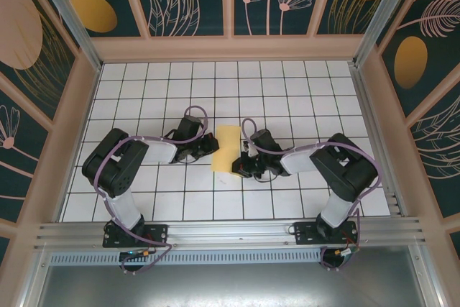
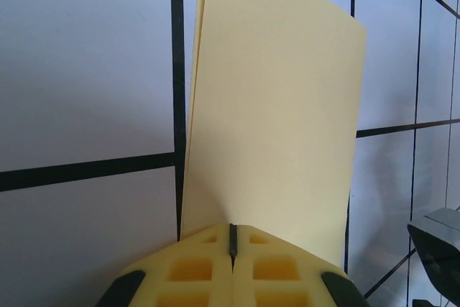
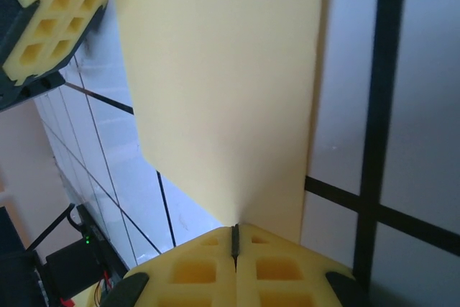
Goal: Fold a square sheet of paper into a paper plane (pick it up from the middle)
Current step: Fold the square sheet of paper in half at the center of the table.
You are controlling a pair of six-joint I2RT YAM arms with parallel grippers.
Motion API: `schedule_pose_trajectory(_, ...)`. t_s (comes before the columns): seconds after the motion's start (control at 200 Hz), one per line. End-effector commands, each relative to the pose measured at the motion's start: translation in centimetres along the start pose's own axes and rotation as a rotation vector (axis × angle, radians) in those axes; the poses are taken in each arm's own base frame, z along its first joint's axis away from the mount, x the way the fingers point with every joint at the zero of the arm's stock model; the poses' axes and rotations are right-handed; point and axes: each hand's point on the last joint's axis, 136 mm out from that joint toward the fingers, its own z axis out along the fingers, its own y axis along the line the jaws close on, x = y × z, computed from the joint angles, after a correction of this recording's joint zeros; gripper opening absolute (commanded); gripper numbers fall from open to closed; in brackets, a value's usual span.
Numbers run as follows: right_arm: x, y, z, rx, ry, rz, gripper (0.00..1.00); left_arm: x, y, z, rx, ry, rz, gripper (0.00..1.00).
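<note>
The table (image 1: 287,91) is white with black lines that make squares, and walls with big painted flowers stand around it. The sheet of paper (image 1: 228,147) is yellow and sits in the middle of the table, between the two arms. It looks folded over, because two layers show along one side in the left wrist view, so it is now a tall shape and not a square. Its long way runs from the near edge of the table to the far edge. The left gripper (image 1: 210,145) is shut on nothing and rests on top of the paper, in from its left long side, about halfway along. The right gripper (image 1: 241,167) is shut on nothing over the paper, in from the right long side, close to the near short edge. Both arms touch the paper, so neither one is nearer for the next fold.
</note>
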Motion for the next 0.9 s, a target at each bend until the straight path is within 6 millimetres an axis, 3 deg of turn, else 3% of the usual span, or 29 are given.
schedule_pose_trajectory(0.0,-2.0,2.2,-1.8,0.013,-0.103,-0.064,0.00,4.7,4.1,-0.6,-0.137,0.152,-0.039,0.00)
schedule_pose_trajectory(0.095,-3.7,2.3,-3.8,0.080,-0.231,-0.093,0.06,3.4,2.1,-1.9,-0.102,0.109,-0.003,0.10)
schedule_pose_trajectory(0.16,-4.9,2.5,-5.6,0.106,-0.345,-0.105,0.21,2.4,0.4,-3.2,-0.066,0.075,0.028,0.19)
schedule_pose_trajectory(0.215,-5.9,2.6,-7.4,0.122,-0.451,-0.104,0.40,1.7,-0.8,-4.2,-0.040,0.044,0.051,0.23)
schedule_pose_trajectory(0.32,-7.2,2.4,-9.2,0.138,-0.575,-0.116,0.49,0.4,-1.5,-6.3,-0.055,-0.046,0.063,0.32)
schedule_pose_trajectory(0.47,-7.3,1.5,-7.8,0.155,-0.513,-0.080,0.50,-0.5,-0.1,-7.8,-0.107,-0.146,0.021,0.37)
schedule_pose_trajectory(0.565,-7.0,3.2,-6.1,0.067,-0.428,-0.108,0.50,0.1,0.6,-7.5,-0.075,-0.122,-0.032,0.39)
schedule_pose_trajectory(0.691,-7.3,2.8,-4.3,0.104,-0.376,-0.080,0.51,0.3,0.0,-7.0,0.012,-0.090,-0.063,0.42)
schedule_pose_trajectory(0.811,-7.2,4.2,-2.5,0.038,-0.299,-0.088,0.51,0.4,-0.3,-6.8,0.051,-0.070,-0.079,0.43)
schedule_pose_trajectory(0.896,-7.5,3.8,-1.8,0.063,-0.287,-0.062,0.51,0.3,0.0,-6.7,0.058,-0.073,-0.106,0.45)
